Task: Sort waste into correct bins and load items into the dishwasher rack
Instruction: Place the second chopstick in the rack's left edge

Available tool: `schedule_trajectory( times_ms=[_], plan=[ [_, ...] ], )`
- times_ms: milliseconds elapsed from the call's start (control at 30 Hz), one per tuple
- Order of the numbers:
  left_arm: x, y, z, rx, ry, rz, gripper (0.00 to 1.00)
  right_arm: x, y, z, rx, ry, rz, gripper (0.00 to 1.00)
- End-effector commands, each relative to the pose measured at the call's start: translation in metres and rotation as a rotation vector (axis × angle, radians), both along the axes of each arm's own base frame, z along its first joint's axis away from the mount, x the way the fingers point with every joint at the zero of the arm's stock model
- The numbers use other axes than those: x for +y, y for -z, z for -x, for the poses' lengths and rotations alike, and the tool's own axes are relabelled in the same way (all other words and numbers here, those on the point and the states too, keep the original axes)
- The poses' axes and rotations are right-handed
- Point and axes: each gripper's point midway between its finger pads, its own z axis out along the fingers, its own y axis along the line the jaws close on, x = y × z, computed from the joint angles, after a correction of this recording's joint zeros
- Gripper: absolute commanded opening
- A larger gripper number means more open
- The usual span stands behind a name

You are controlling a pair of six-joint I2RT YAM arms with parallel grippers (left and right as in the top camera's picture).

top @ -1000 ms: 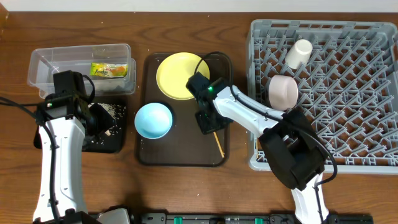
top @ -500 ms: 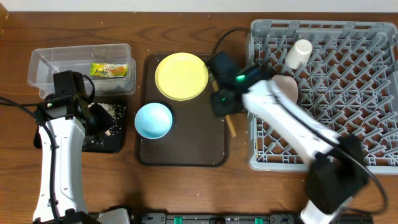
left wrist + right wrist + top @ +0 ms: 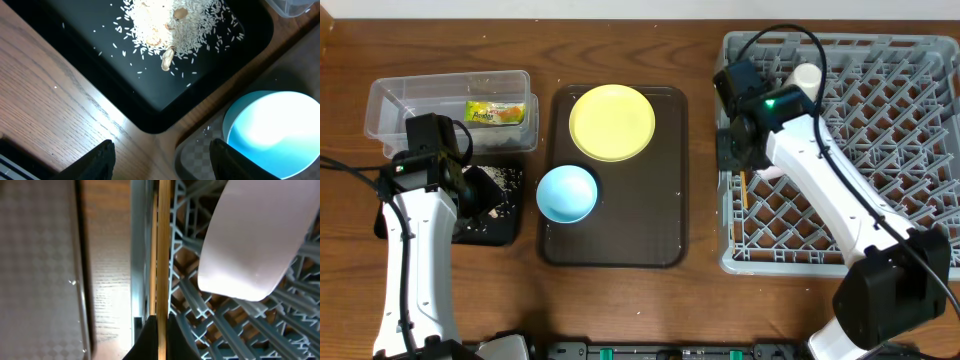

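We see a wooden table (image 3: 620, 300) filling almost the whole overhead view, its brown surface marked with long dark grain lines. Close up from the left wrist, the wood (image 3: 50, 100) shows a fine oak-like grain. Along the far edge runs a pale strip (image 3: 520, 8); we cannot tell whether it is wall or floor. The light is even, with soft, short shadows.

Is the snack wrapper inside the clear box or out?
Inside: the wrapper lies on the floor of the clear box, near its right end.
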Motion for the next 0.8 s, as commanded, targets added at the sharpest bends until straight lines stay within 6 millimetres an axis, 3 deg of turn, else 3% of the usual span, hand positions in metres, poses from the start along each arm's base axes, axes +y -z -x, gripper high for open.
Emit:
schedule_trajectory(
  times_ms=[0, 167, 467, 600, 667, 767],
  plan=[
    [0.001, 0.002, 0.002, 0.01, -0.006, 0.001, 0.64, -0.009, 0.017, 0.009, 0.039, 0.044, 0.035, 0.01],
    [0.001, 0.002, 0.002, 0.009, -0.006, 0.001, 0.64, -0.013, 0.034, 0.019, 0.072, 0.046, 0.049, 0.02],
    [0.001, 0.002, 0.002, 0.01, -0.006, 0.001, 0.64, -0.011, 0.031, 0.018, 0.065, 0.044, 0.037, 0.18],
    [0.001, 0.002, 0.002, 0.01, -0.006, 0.001, 0.63, -0.002, 0.008, 0.003, -0.007, 0.013, -0.005, 0.19],
    [0.001, 0.002, 0.002, 0.009, -0.006, 0.001, 0.64, 0.014, -0.01, -0.012, -0.076, -0.047, -0.076, 0.22],
    [0.001, 0.002, 0.002, 0.009, -0.006, 0.001, 0.64, 0.048, -0.037, -0.04, -0.205, -0.148, -0.229, 0.46]
  ],
)
